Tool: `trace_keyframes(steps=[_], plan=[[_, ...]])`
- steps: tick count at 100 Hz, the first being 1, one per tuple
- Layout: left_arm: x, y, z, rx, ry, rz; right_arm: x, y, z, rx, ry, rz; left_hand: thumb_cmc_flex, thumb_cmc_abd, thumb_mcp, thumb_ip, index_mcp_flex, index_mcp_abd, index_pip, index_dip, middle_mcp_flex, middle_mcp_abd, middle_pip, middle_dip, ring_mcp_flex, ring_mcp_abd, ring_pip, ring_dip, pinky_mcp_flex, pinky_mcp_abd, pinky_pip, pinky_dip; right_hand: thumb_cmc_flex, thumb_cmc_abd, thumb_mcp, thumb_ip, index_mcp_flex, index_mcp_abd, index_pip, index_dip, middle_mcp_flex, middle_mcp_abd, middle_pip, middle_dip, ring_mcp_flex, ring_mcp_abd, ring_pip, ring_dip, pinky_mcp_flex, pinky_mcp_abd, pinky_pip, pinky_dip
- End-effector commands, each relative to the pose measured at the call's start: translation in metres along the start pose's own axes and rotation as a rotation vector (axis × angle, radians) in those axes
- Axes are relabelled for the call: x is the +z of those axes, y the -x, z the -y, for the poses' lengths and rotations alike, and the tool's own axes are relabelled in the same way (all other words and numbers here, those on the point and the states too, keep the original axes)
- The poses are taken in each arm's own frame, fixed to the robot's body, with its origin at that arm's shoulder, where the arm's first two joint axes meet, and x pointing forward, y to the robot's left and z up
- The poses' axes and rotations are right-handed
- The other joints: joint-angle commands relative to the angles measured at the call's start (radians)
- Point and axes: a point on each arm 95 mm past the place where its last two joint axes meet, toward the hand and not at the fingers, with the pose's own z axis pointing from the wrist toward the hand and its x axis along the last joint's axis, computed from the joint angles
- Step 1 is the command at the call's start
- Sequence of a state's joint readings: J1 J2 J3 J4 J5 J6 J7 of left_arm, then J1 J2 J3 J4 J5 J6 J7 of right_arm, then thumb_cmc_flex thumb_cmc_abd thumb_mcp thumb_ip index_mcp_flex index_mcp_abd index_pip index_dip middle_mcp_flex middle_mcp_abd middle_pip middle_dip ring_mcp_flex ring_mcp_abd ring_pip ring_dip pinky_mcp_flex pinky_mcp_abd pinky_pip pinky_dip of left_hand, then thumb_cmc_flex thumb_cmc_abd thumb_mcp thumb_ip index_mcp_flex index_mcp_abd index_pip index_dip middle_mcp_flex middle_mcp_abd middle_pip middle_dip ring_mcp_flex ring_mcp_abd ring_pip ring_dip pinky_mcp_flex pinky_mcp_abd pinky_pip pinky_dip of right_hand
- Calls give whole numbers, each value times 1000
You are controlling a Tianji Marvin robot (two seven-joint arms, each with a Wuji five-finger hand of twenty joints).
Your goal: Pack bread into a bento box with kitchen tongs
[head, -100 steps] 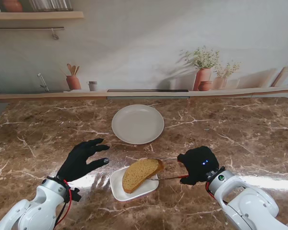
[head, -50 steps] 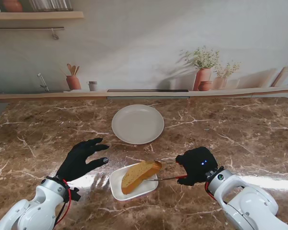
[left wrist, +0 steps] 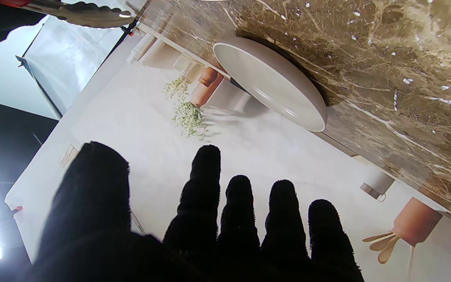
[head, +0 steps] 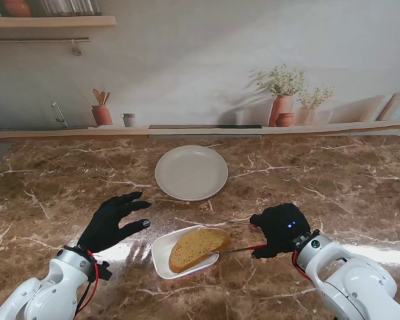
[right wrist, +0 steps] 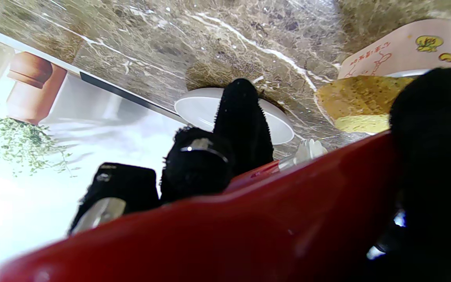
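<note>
A slice of brown bread [head: 199,247] lies flat in the small white bento box [head: 161,251] near me at the table's middle. My right hand [head: 278,229] is shut on the red-handled tongs [head: 239,249], just right of the box. The metal tips reach the bread's right end; whether they still pinch it I cannot tell. In the right wrist view the red tongs handle [right wrist: 249,223] fills the front, with the bread [right wrist: 360,103] and the box wall [right wrist: 401,49] behind it. My left hand [head: 113,221] hovers open, fingers spread, left of the box.
A round white plate [head: 191,172] sits farther from me at the centre, also seen in the left wrist view as the plate [left wrist: 272,82]. The marble table ends at a back ledge [head: 200,128] with printed pots and plants.
The bread, held tilted above the box a second ago, has come down and now lies flat in it. My right hand shifted slightly right. The left hand stayed put.
</note>
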State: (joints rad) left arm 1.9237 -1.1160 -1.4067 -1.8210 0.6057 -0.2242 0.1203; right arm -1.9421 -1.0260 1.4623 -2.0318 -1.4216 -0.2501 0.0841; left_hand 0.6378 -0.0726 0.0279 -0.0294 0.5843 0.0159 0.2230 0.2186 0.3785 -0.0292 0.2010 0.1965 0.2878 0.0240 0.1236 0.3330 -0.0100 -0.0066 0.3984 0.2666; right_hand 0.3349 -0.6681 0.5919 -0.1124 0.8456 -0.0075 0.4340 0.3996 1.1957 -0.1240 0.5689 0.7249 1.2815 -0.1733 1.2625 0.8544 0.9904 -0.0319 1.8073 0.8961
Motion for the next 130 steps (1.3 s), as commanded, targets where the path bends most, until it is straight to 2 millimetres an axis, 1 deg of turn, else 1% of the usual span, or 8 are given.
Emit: trace_keyframes(steps=[1, 18, 28, 37, 46, 89, 118, 130], plan=[[-2, 0, -2, -2, 3, 5, -3, 3, 5, 17, -13, 24, 5, 35, -38, 5, 9, -33, 3, 7, 6, -1, -13, -6, -24, -40, -26, -13, -12, -21, -34, -5, -19, 43, 22, 40, 0, -41, -13, 0, -15, 10, 1, 15, 17, -93, 53, 20, 2, -28, 55, 39], [-2, -1, -3, -3, 4, 3, -4, 16, 13, 60, -7, 96, 5, 35, -38, 5, 8, -32, 2, 7, 5, -3, -14, -7, -24, -41, -27, -14, -11, -21, -36, -4, -36, 42, 41, 37, 2, -41, -12, 3, -16, 14, 3, 15, 13, -87, 53, 21, -7, -28, 50, 40], [-1, -1, -3, -3, 4, 1, -5, 27, 17, 104, -4, 151, 5, 34, -38, 5, 7, -30, 1, 6, 5, -2, -14, -7, -23, -40, -27, -13, -11, -22, -36, -3, -52, 64, 53, 35, 1, -41, -13, 4, -20, 16, 2, 14, 11, -84, 52, 21, -10, -27, 46, 42], [-1, -1, -3, -4, 5, 1, -9, 31, 10, 194, 18, 203, 5, 35, -38, 5, 7, -31, 0, 6, 5, -4, -13, -7, -23, -41, -27, -13, -11, -21, -35, -2, -47, 73, 59, 32, 8, -36, -8, 7, -15, 25, 8, 15, 15, -70, 61, 22, -12, -17, 53, 46], [0, -2, -3, -3, 6, 0, -9, 39, 14, 206, 14, 250, 5, 33, -39, 5, 8, -30, 1, 6, 6, -3, -13, -6, -23, -42, -26, -13, -11, -22, -35, -1, -47, 74, 56, 30, 18, -36, -3, 9, -4, 22, 15, 17, 27, -73, 66, 21, -2, -15, 58, 46], [0, -3, -4, -5, 6, 2, 7, 75, 58, 308, -42, 408, 4, 33, -38, 5, 11, -29, 3, 6, 9, 0, -10, -5, -21, -40, -24, -12, -10, -21, -35, -1, -44, 76, 54, 31, 26, -36, 4, 10, 3, 26, 23, 15, 36, -67, 75, 18, 6, -9, 68, 39], [0, -3, -5, -6, 7, 5, 21, 88, 95, 356, -108, 478, 3, 34, -38, 5, 7, -29, 1, 5, 8, -1, -12, -5, -23, -39, -25, -12, -11, -22, -36, -1, -50, 66, 60, 32, 15, -37, 0, 5, -9, 25, 23, 13, 27, -65, 74, 15, -1, -8, 66, 35], [0, -3, -4, -3, 4, 4, 27, 91, 105, 366, -123, 503, 3, 34, -38, 5, 5, -29, 0, 5, 6, 0, -13, -6, -24, -38, -26, -13, -11, -22, -38, -2, -61, 60, 67, 33, 9, -38, -2, 4, -14, 24, 23, 12, 23, -65, 72, 14, -6, -9, 64, 34]])
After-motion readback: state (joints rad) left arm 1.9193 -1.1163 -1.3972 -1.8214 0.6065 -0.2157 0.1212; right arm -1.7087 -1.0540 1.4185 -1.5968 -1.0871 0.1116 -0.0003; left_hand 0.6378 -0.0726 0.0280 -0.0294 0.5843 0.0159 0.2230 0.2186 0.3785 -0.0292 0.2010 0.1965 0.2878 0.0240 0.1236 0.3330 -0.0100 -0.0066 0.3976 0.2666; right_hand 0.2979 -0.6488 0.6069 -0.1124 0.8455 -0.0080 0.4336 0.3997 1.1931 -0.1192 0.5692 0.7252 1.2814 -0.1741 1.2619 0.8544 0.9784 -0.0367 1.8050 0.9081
